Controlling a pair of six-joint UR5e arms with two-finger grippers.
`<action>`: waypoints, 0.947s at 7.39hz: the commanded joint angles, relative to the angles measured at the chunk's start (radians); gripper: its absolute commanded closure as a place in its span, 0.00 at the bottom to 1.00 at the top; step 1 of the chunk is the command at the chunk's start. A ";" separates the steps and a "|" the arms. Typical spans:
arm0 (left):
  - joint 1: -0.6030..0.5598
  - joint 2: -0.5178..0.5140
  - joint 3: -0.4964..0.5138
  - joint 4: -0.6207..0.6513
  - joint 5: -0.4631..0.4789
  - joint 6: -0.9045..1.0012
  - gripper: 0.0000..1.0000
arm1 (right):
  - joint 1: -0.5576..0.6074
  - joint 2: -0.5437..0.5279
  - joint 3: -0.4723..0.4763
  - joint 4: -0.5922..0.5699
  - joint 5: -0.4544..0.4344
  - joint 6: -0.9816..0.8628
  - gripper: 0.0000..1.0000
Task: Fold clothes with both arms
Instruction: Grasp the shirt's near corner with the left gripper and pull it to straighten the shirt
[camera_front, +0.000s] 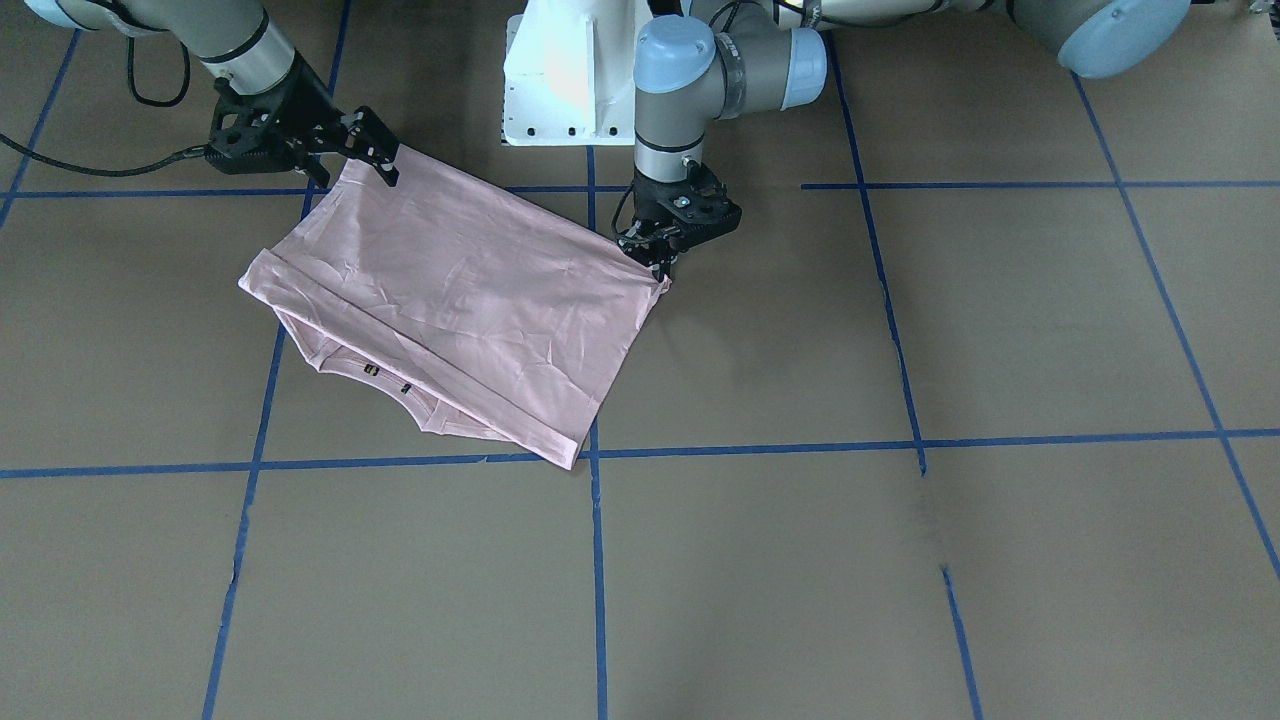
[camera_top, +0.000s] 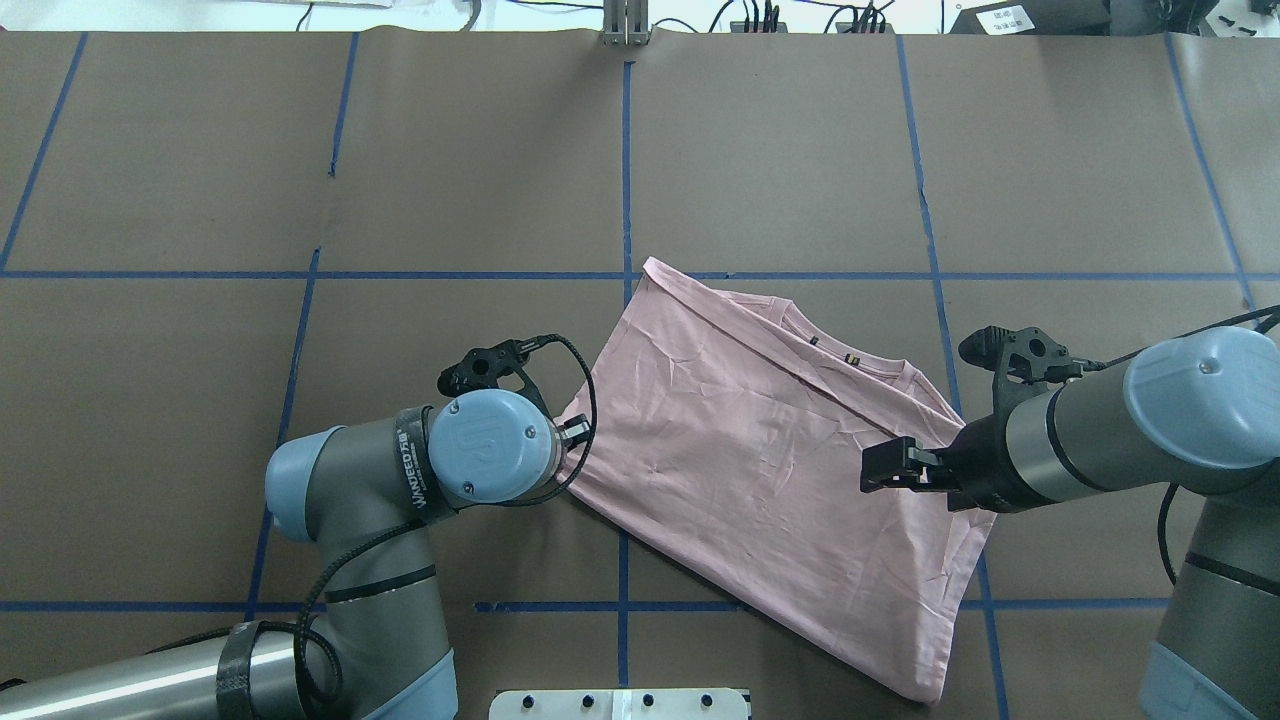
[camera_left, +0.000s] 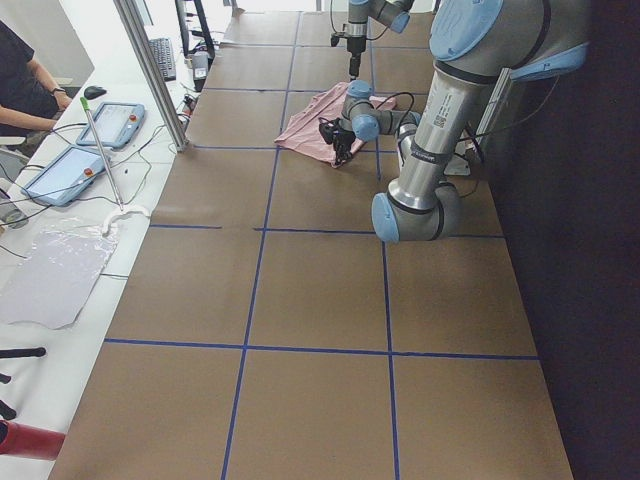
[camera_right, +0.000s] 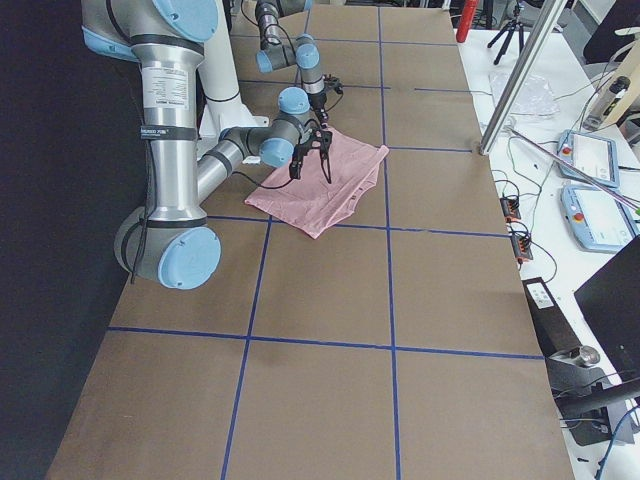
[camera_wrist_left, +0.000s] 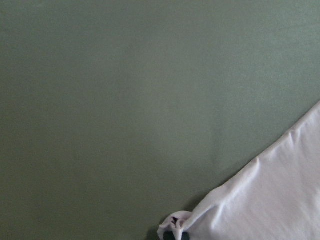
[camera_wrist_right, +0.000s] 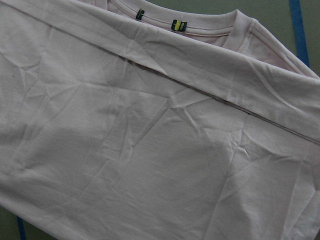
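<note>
The pale pink T-shirt (camera_front: 470, 290) lies folded on the brown table, plain side up, with its collar labels (camera_top: 852, 360) showing at the far edge. The cartoon dog and lettering are hidden. My left gripper (camera_front: 660, 265) is shut on the shirt's corner, low at the table; the left wrist view shows that bunched corner (camera_wrist_left: 175, 230) at its bottom edge. My right gripper (camera_top: 870, 478) is open and hovers above the shirt's other side, holding nothing. The right wrist view looks down on the creased shirt (camera_wrist_right: 150, 150) and its collar.
The white base pedestal (camera_front: 560, 80) stands just behind the shirt. Blue tape lines (camera_top: 625, 180) grid the table. Beside the table's far end, past my left arm, are a metal post (camera_left: 150, 70), tablets (camera_left: 110, 125) and a seated operator (camera_left: 25, 80).
</note>
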 joint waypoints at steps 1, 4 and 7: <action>-0.066 0.001 -0.002 0.005 -0.005 0.031 1.00 | -0.001 0.002 0.000 0.000 0.000 0.004 0.00; -0.166 -0.017 0.043 -0.004 0.004 0.124 1.00 | 0.000 0.002 -0.001 0.000 0.000 0.006 0.00; -0.313 -0.074 0.255 -0.201 0.035 0.330 1.00 | 0.000 0.002 0.000 0.000 -0.002 0.006 0.00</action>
